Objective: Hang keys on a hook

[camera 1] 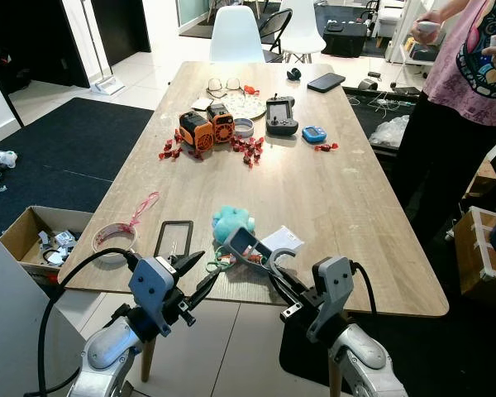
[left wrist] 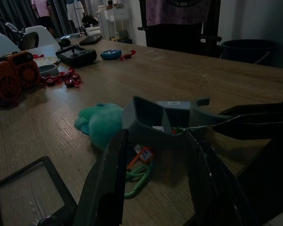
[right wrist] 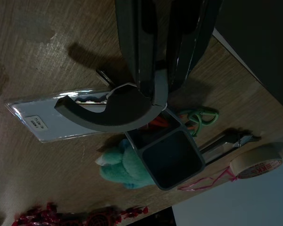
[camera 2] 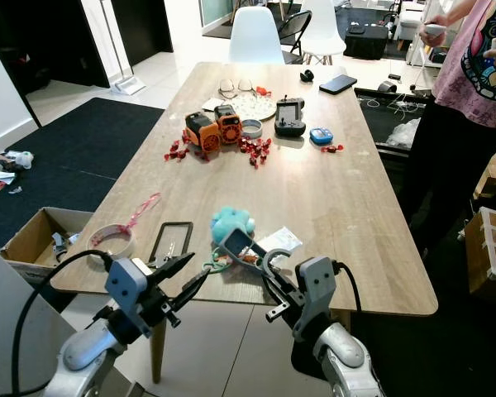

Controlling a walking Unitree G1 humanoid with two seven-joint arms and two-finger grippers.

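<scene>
Best done by keeping the right gripper [camera 1: 274,273] clenched on the grey hook [camera 1: 256,251] at the desk's [camera 1: 347,207] near edge (keys [camera 1: 221,263] lay just beside it), steadying while the released left gripper [camera 1: 200,273] took the green cord.

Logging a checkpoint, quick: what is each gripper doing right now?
Left gripper: open, holding nothing, near the green cord.
Right gripper: shut on the grey hook.
</scene>
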